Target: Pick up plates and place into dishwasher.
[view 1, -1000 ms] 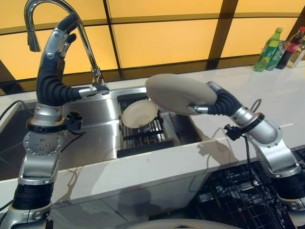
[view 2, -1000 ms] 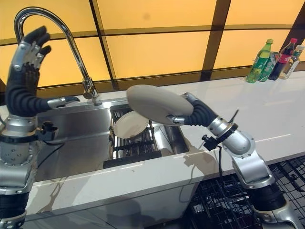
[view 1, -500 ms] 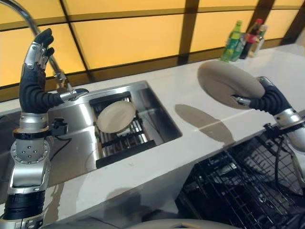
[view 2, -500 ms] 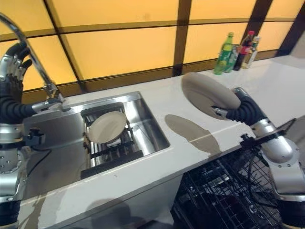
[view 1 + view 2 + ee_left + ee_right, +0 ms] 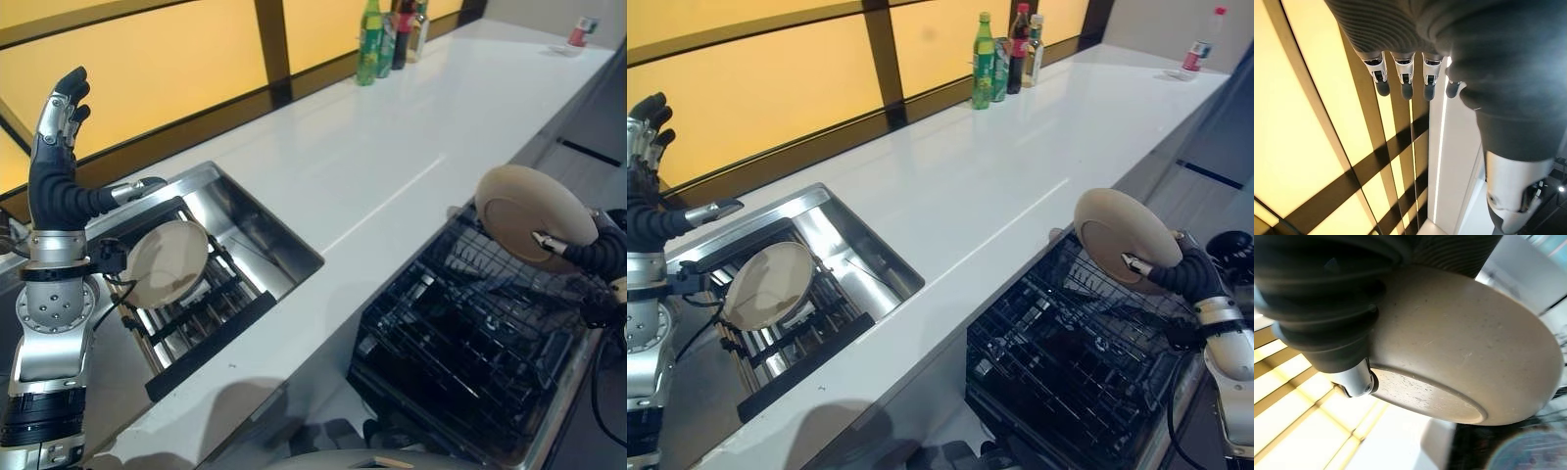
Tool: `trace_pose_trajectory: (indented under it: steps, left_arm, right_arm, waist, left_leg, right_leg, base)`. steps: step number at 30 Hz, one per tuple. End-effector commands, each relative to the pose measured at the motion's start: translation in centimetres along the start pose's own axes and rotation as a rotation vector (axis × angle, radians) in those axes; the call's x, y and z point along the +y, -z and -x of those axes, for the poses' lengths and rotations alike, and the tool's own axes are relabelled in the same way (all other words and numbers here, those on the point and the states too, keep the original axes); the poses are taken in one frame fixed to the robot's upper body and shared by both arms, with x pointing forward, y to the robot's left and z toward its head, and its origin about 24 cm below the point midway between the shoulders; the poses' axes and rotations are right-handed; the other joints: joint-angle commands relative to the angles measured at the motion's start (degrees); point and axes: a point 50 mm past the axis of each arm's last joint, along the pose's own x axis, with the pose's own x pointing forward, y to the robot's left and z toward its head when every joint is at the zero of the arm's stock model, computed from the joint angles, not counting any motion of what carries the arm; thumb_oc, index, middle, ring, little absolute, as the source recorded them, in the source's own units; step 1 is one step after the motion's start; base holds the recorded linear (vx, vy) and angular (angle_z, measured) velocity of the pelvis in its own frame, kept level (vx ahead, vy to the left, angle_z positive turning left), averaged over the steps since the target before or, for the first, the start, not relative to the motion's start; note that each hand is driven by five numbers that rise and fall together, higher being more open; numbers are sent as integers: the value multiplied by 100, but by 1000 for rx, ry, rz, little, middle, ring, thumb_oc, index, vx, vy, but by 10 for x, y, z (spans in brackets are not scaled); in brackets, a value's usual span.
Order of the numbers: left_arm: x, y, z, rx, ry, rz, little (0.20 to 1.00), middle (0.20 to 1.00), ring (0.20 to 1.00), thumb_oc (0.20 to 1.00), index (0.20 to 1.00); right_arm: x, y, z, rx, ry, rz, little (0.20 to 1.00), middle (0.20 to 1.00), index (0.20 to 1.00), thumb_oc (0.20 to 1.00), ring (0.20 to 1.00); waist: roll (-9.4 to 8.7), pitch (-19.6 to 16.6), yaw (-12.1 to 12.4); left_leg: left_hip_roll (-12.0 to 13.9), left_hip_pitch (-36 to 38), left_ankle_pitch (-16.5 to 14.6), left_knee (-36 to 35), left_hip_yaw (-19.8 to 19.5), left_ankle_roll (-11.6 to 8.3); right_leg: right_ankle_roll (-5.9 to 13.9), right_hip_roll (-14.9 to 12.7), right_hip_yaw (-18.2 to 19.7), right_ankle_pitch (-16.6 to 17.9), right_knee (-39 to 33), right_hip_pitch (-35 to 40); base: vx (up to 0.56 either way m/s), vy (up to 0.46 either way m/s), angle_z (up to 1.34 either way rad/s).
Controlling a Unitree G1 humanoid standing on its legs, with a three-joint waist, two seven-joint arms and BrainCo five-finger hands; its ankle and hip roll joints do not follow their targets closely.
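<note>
Your right hand [image 5: 1187, 276] grips the beige plate [image 5: 530, 215] by its rim, thumb pressed against the underside, and holds it nearly on edge above the dishwasher rack [image 5: 1073, 362]. You can judge that this edge-on attitude suits the upright tines of the rack, where a plate must enter vertically. A second plate [image 5: 164, 262] leans in the drying rack [image 5: 784, 338] inside the sink [image 5: 284, 240], ready for the next cycle. Your left hand [image 5: 61, 117] is raised beside the sink with fingers straight and released, holding nothing, clear of the working path. Compared with half a second ago, the plate was over the white counter [image 5: 960, 186]; it now hangs over the open rack, and the whole view has swung rightward, so the bottles [image 5: 1004, 59] appear shifted by camera motion alone.
</note>
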Motion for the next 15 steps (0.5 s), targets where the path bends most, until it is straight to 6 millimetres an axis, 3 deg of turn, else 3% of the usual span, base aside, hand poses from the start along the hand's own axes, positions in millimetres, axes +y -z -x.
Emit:
trace_pose_trajectory:
  steps: [1,4,8,9,12,15]
  left_arm:
    - [21,-9,-16,-75,-49,-86,1000,1000,1000,1000,1000]
    - [30,-9,-11,-60,-62,-122,1000,1000,1000,1000,1000]
    - [29,-11,-14,-74,-42,-118,1000,1000,1000,1000,1000]
    - [27,-14,-15,-85,-29,-113,1000,1000,1000,1000,1000]
    - [24,-18,-20,-110,-15,-108,1000,1000,1000,1000,1000]
    - [21,-17,-28,-111,-8,-101,1000,1000,1000,1000,1000]
  right_arm:
    - [-24,-7,-5,-31,126,26,200,200,200,200,200]
    - [-18,7,0,40,103,-15,200,200,200,200,200]
    - [-11,30,13,165,102,-21,200,200,200,200,200]
    - [-8,38,19,213,80,-50,200,200,200,200,200]
    - [1,52,26,286,43,-83,200,200,200,200,200]
    - [21,66,27,348,-80,-117,200,200,200,200,200]
  waist:
    - [-219,-284,49]
    - [-265,-215,130]
    - [-216,-156,130]
    - [-188,-157,144]
    - [-210,-214,264]
    - [-243,-246,356]
  left_leg:
    - [-201,32,-780,431,21,284]
    - [-143,96,-756,364,419,321]
    - [-103,-150,-650,446,390,426]
    - [-117,-246,-623,478,298,461]
    - [-124,-518,-514,588,199,416]
    - [-137,-553,-491,587,64,356]
  right_leg:
    - [525,-291,-351,573,753,-1123]
    - [582,-414,-905,675,1129,-1284]
    - [447,-184,-674,286,1985,-1372]
    - [390,-88,-632,16,2179,-1280]
    - [257,-37,-677,-163,1848,-1031]
    - [257,-69,-712,-136,1491,-820]
  base:
    - [-41,4,-38]
    - [-72,-35,-60]
    - [-96,-32,-47]
    - [-93,-71,-18]
    - [-71,-121,-6]
    - [4,-137,-2]
